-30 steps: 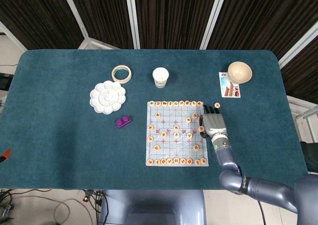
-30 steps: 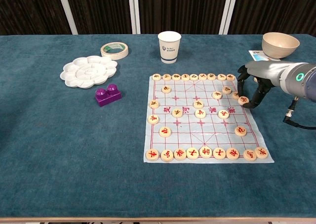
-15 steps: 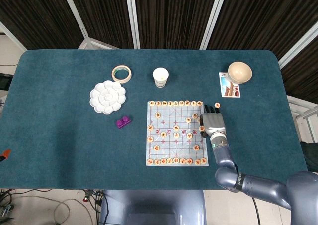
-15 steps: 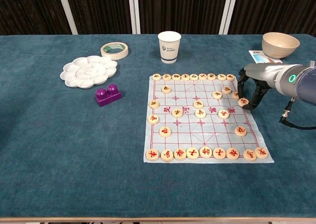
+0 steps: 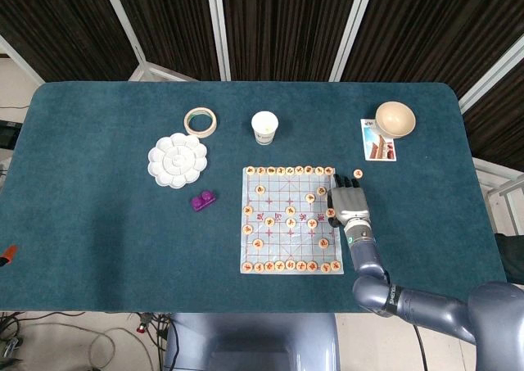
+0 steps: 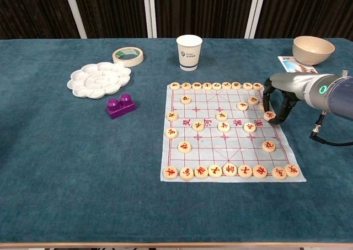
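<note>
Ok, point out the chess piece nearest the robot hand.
The piece on the board's right edge, right under the right robot hand's fingertips; every other piece lies farther from it.

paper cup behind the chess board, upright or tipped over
Upright. The paper cup stands on its base on the table, its open rim facing up in the head view. Whether it holds anything cannot be told.
</note>
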Controlling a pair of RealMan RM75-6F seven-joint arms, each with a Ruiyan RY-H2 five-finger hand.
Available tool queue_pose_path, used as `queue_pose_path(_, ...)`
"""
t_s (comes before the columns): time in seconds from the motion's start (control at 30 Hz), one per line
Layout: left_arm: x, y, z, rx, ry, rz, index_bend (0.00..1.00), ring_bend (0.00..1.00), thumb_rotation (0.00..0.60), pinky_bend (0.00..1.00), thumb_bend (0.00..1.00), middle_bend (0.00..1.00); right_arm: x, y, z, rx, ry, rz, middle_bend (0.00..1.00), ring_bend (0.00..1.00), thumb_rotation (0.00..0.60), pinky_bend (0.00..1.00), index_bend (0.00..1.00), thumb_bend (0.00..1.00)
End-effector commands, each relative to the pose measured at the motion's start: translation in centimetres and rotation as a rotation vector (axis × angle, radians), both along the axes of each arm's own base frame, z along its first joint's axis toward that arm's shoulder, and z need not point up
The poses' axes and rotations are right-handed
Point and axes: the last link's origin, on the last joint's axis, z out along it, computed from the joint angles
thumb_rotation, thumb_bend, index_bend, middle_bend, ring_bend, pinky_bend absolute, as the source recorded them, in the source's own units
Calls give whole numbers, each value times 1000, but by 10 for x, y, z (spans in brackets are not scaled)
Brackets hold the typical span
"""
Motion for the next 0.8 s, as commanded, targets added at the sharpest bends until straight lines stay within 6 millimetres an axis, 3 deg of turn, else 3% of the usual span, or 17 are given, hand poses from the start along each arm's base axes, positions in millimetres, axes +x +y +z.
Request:
queue_pose_path(0.03,0,0,0,-1,0,-1,123,0,600,0,0,0,0,0,0,4,2,0,0,0,600,87,516,378)
queue_pose_path(0.8,0,0,-1,-4,5,3,125,0,600,0,0,0,0,-2,-1,5,-3,-3,0,0,600,87,473,378)
